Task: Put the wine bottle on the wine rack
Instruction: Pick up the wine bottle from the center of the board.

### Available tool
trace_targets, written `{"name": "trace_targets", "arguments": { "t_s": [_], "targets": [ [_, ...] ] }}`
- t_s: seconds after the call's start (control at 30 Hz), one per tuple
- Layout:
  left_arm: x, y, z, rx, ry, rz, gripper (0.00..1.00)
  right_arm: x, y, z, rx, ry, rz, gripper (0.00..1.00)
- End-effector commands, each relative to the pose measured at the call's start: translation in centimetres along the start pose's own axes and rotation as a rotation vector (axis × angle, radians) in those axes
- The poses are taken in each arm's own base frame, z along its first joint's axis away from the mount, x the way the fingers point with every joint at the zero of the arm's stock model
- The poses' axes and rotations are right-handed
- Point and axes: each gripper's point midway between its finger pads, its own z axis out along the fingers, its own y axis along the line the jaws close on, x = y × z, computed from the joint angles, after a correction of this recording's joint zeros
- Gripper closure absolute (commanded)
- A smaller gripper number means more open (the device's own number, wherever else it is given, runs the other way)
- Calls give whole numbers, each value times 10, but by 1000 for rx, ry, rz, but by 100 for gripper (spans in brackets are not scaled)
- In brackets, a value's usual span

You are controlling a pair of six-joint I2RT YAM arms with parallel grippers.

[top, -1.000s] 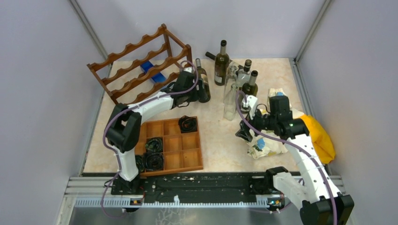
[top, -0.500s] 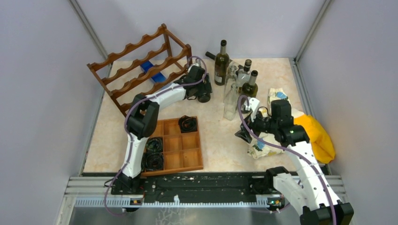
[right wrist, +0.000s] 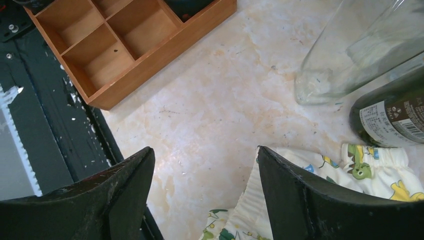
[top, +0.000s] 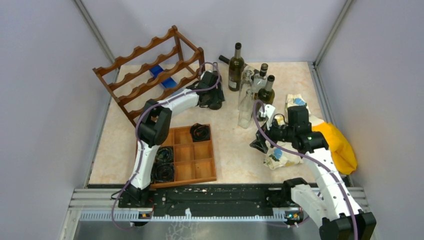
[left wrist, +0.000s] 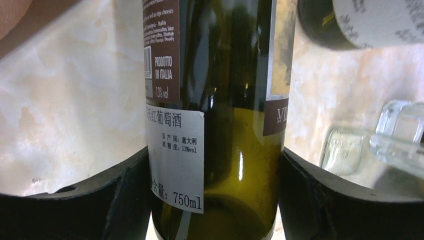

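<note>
Left wrist view, white-labelled dark green wine bottle (left wrist: 225, 125), clamped by left pincer (left wrist: 214, 167), right pincer (right wrist: 205, 160) apart.

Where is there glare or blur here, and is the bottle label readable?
Left wrist view: wine bottle sharp, its white label legible, one thin glare streak on the glass; the bottle behind is soft. Right wrist view: wooden tray crisp, near pincer fingers dark and soft. Top external view: even light, faint shadows, wine rack clear.
</note>
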Motion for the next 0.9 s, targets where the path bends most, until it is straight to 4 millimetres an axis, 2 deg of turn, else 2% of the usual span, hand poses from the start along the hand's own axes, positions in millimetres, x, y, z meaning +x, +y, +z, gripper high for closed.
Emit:
{"name": "trace_targets", "arguments": {
  "t_s": [0.0,0.07,0.17,0.27,0.4,0.57,0.87],
  "targets": [
    [-2,4,-30,28,18,20,93,-25,1,-9,-15,-38,-46,26],
    [-9,4,-49,52,-22,21,99,-28,4,-10,-33,-41,-51,26],
    [-14,-4,-76,135,-63,38,100,-32,9,-11,-69,-52,-61,27],
    [-11,-8,-97,192,-60,50,100,-39,14,-13,-92,-82,-87,28],
    [-1,-5,-115,234,-49,54,100,-48,20,-14,-109,-148,-147,28],
    [26,2,-135,287,23,56,100,-55,27,-15,-128,-221,-210,28],
    [54,20,-186,363,27,69,100,-45,39,-5,-220,-284,-337,34]
  ]
}}
